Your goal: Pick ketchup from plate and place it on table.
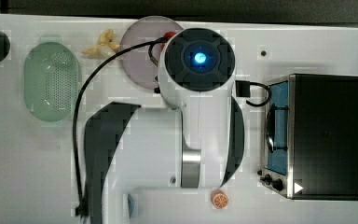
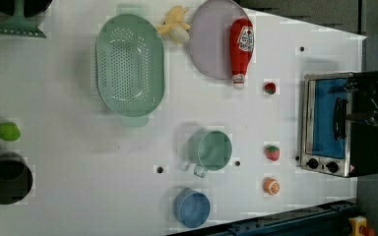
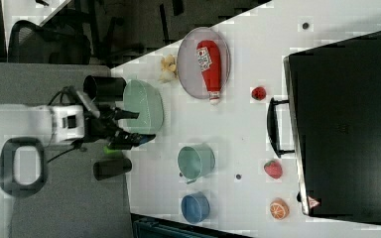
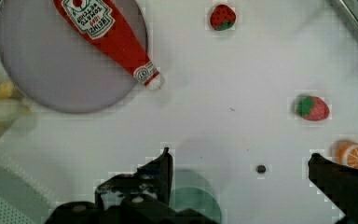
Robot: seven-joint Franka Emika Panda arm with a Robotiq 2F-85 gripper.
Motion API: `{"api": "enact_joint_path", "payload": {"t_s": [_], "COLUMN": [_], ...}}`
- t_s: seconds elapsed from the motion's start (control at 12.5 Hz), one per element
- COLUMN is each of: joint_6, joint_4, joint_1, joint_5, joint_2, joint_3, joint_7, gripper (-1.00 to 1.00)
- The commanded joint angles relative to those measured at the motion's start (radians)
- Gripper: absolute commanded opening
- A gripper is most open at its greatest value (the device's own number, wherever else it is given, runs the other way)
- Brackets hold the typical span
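I find the end effector (image 4: 237,161) with its two fingers (image 4: 163,163) spread fully apart and nothing between them; it hangs above the bench (image 2: 78,147), clear of every object.

The ketchup bottle (image 4: 107,35) lies on its side on the plate (image 4: 42,70), well away from the end effector. Its red body rests across the plate and its cap end overhangs the rim onto the bench surface. In the left view the bottle (image 2: 240,51) sits along the plate's (image 2: 206,44) edge, cap pointing toward the camera side.

Directly below the end effector, between the fingers in the wrist view, I see the green cup (image 4: 193,200). In the left view this cup (image 2: 211,151) stands upright with a blue cup (image 2: 192,208) near it.

Beyond the end effector, past the open fingers, lie two strawberries (image 4: 312,108), the second (image 4: 222,17) farther off, beside the bottle's cap end. An orange slice (image 4: 352,154) appears just beside one fingertip in the wrist view, but lies far below it, not touching.

A banana (image 2: 175,27) lies between the plate and the green colander (image 2: 129,66), touching or nearly touching the plate rim. A toaster oven (image 2: 337,123) stands at the bench edge, well apart from the plate.
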Motion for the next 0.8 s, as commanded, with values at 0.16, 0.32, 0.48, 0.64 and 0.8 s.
{"api": "enact_joint_path", "payload": {"t_s": [0.16,0.32,0.48,0.64,0.8], "joint_6": [0.067,0.125,0.187,0.263,0.325], "joint_4": [0.014,0.014,0.015,0.022,0.042], "joint_1": [0.002,0.008,0.015,0.022,0.026], "joint_5": [0.003,0.003,0.003,0.001,0.000], "joint_2": [0.111,0.163,0.216,0.274,0.338], "joint_3": [0.016,0.016,0.017,0.017,0.017], "joint_7": [0.012,-0.013,-0.112,-0.231,-0.346], "gripper": [1.00,1.00,1.00,1.00,1.00]}}
